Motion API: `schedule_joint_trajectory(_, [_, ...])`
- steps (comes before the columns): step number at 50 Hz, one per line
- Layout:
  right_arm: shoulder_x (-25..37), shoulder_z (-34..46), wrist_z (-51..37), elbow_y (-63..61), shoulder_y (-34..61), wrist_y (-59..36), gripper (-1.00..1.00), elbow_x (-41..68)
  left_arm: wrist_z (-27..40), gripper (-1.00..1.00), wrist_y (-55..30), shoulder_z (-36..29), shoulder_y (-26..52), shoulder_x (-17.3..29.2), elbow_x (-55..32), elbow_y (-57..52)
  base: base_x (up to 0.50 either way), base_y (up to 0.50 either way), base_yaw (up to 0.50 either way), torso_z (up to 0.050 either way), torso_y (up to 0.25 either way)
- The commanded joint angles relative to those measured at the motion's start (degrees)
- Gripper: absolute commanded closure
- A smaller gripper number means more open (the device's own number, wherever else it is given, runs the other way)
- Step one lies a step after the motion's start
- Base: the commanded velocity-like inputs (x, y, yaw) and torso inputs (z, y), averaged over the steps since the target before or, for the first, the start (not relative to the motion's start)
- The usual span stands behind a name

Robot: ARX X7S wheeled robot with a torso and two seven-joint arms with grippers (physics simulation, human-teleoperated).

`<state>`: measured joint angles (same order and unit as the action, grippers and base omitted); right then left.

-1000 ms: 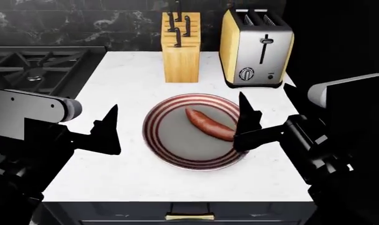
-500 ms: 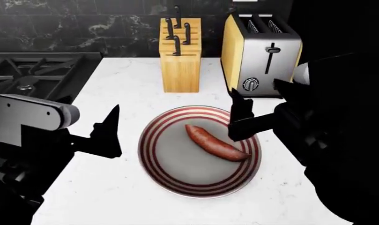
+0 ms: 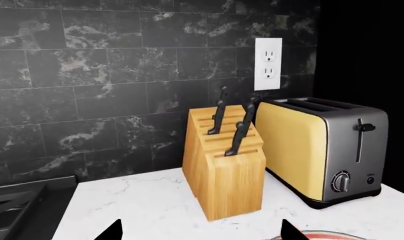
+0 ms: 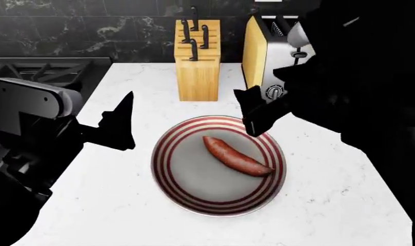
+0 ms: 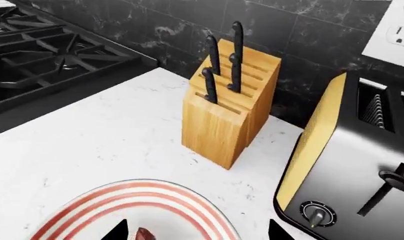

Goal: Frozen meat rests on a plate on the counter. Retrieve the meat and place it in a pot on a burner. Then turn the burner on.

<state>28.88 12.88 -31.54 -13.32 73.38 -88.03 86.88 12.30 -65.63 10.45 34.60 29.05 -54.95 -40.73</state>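
Nothing of the task is done yet. Counter (image 4: 125, 195) carries the plate (image 4: 176, 200) at centre of the head view, frozen meat (image 4: 237, 157) lying on it, untouched. My right gripper (image 4: 256, 113) hangs above the plate's rim at about 1 o'clock, fingers spread, holding nothing. My left gripper (image 4: 118, 128) hovers off the plate at 9 o'clock; its fingers are spread too, holding nothing. Left to do: grasp, carry, drop in a pot, light a burner. No pot is visible anywhere. Right wrist view alone shows the stove grates (image 5: 55, 55) clearly; left wrist view alone shows the wall outlet (image 3: 267, 64) whole.
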Motion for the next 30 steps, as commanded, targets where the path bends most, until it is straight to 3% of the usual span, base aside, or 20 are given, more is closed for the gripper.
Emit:
schedule_joint_trajectory(1, [2.14, 15.12, 18.75, 8.47, 10.68, 2.38, -1.0, -10.15, -3.26, -1.0, 5.55, -5.0, 3.43, -0.2, 6.45, 6.49, 0.0, 0.0, 0.0, 0.0, 0.0])
schedule_joint_trajectory(30, [1.42, 35.07, 42.14, 16.35, 19.57, 4.95, -1.0, -19.03, -5.12, -1.0, 10.33, -6.4, 1.95, -0.03, 9.36, 9.5, 0.0, 0.0, 0.0, 0.0, 0.0])
